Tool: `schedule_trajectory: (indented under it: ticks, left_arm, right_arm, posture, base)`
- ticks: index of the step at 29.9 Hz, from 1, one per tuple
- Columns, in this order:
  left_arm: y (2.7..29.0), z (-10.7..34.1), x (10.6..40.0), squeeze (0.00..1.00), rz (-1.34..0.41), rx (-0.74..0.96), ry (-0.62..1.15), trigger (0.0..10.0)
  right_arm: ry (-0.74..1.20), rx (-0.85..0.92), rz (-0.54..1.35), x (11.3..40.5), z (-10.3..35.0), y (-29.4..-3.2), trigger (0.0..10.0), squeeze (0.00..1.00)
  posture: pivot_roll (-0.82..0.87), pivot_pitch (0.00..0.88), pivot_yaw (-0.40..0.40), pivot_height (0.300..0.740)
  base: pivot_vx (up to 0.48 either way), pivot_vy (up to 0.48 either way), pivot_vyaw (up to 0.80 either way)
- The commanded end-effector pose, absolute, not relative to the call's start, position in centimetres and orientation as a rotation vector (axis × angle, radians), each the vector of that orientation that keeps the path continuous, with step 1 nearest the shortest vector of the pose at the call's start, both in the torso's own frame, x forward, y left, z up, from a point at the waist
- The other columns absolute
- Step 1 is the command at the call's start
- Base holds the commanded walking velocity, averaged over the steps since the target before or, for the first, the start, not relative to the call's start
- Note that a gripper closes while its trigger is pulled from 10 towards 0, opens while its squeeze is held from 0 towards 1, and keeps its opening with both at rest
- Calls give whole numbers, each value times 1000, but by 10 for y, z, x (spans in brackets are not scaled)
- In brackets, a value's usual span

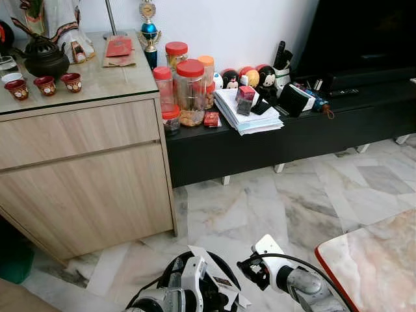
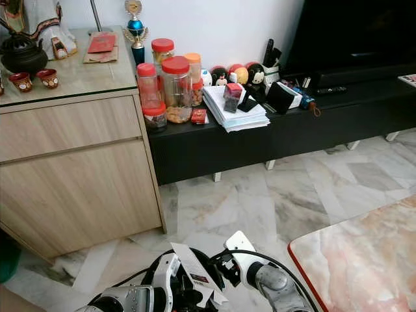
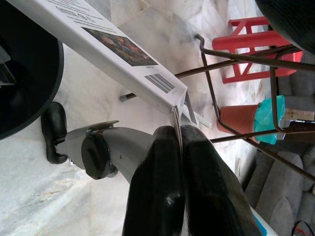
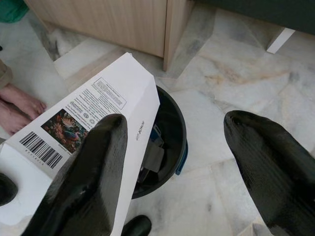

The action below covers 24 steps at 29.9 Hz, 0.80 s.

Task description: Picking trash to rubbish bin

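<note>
With your left gripper (image 3: 178, 147) jaws pinching the white carton's (image 4: 93, 123) end flap and the carton slanting over the black bin (image 4: 170, 142), tip its far end deeper inside before releasing, keeping the right gripper (image 4: 172, 162), jaws spread, clear.

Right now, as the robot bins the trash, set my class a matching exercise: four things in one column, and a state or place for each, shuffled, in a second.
Things
1. left gripper
2. right gripper
3. white box
4. black bin

States or places
A. fingers spread apart, holding nothing
B. on the marble floor, trash already inside
C. tilted over the bin's rim
D. pinched shut on the box's flap

Pairs: 1-D, 2-A, 3-C, 4-B
</note>
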State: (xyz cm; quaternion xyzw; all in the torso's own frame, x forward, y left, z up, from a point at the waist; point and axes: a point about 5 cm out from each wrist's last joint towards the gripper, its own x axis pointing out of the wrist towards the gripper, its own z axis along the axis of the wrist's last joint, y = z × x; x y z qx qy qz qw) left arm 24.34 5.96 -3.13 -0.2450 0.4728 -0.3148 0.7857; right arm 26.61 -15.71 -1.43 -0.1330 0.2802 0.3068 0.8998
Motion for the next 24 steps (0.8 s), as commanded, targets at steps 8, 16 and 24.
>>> schedule_trajectory:
  ticks: [8,16,24]
  left_arm:
    - [61,-32,244,1000,-661,-542,1011,10000]
    - [62,-31,245,1000,-662,-546,1001,10000]
    - [92,-28,258,0,-613,-448,926,10000]
  right_arm:
    - [581,-301,624,267,-13,-159,10000,0]
    - [577,-299,633,268,-13,-156,10000,0]
    - [567,-286,619,267,-14,-155,10000,0]
  posture:
    - [93,82,-42,740]
    - [93,82,-42,740]
    - [98,75,-49,740]
  base:
    - [0,0,0]
    - [0,0,0]
    - [0,0,0]
